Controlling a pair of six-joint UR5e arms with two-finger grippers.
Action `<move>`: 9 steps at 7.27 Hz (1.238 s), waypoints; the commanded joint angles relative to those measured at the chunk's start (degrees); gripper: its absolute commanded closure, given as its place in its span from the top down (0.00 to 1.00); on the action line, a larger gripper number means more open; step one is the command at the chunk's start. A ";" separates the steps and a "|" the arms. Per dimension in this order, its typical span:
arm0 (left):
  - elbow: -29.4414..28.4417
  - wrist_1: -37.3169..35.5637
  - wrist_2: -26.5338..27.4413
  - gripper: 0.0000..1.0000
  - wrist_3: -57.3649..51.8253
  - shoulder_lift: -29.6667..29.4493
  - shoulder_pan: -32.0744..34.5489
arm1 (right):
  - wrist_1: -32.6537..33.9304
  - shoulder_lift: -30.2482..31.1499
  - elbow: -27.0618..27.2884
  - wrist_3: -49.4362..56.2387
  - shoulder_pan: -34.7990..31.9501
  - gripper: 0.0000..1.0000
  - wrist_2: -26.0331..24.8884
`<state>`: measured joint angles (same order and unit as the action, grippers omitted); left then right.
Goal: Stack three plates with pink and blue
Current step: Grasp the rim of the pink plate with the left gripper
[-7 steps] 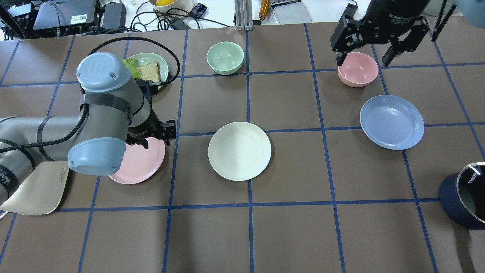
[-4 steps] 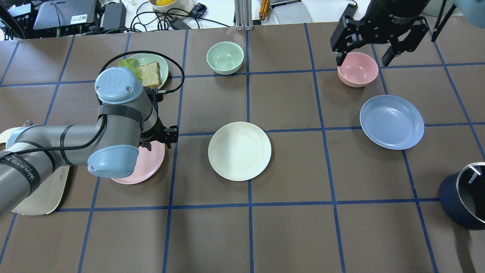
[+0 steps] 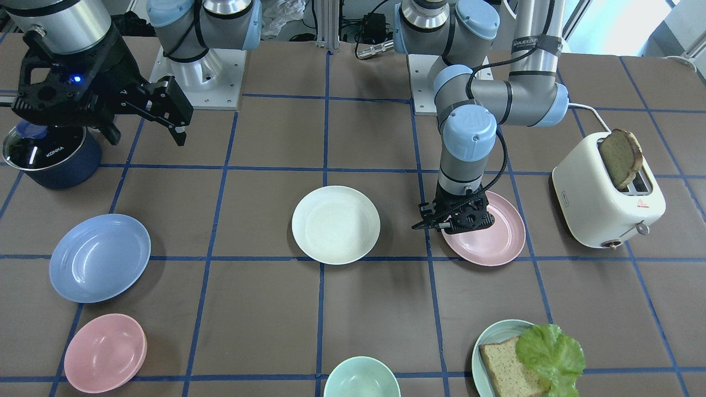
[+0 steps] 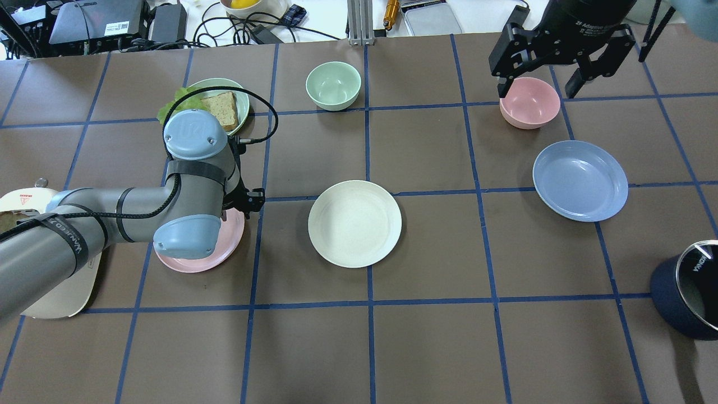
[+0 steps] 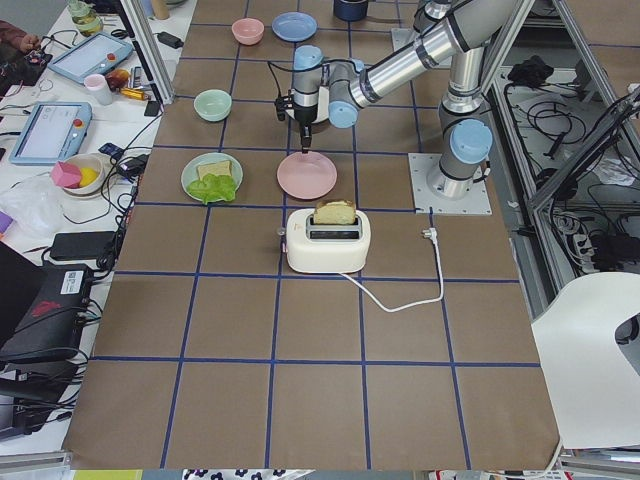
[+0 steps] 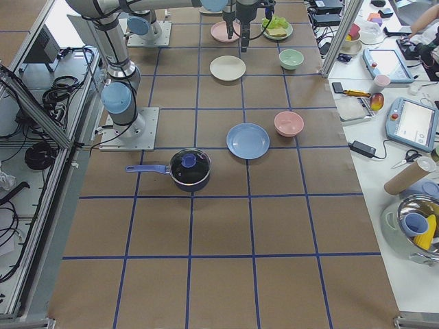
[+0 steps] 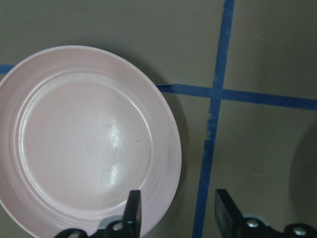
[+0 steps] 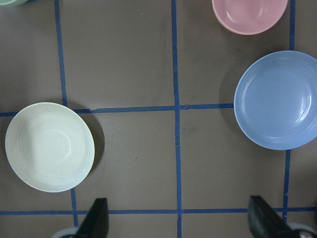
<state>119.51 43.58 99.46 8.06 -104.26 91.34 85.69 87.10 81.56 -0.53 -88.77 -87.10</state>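
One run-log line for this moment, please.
left gripper open, jaws straddle pink plate rim | right gripper open, empty | white plate, blue plate not stacked

Brown matte surface (image 4: 426, 348) gridded with blue tape lines (image 4: 367, 140), white side bench (image 6: 401, 92) cluttered with tablets and cables along its far edge, aluminium frame posts (image 5: 147, 50), black cables (image 5: 590, 245) coiled on grey floor (image 6: 20, 288), bright even lighting

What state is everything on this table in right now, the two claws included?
pink plate, lying flat, nothing stacked on it
cream plate, empty, alone
blue plate, empty, alone
left gripper, open, fingers either side of the pink plate's rim
right gripper, open, empty, held high
pink bowl, empty
green bowl, empty
toaster, bread slice sticking up
pot, lid on
teal plate, holds bread and lettuce
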 commanded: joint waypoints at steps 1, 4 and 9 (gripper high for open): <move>-0.24 -2.70 0.55 0.46 -3.72 -1.91 0.07 | 0.00 0.00 0.00 0.00 0.00 1.00 0.00; -0.16 -3.24 1.08 0.38 -4.02 -2.79 0.07 | 0.00 0.00 0.00 0.00 0.00 1.00 0.00; -0.07 -3.24 1.08 0.28 -4.11 -3.15 0.07 | 0.00 0.00 0.00 0.00 0.00 1.00 0.00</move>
<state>119.52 40.34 100.53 3.96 -107.36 91.41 85.69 87.10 81.56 -0.53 -88.77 -87.10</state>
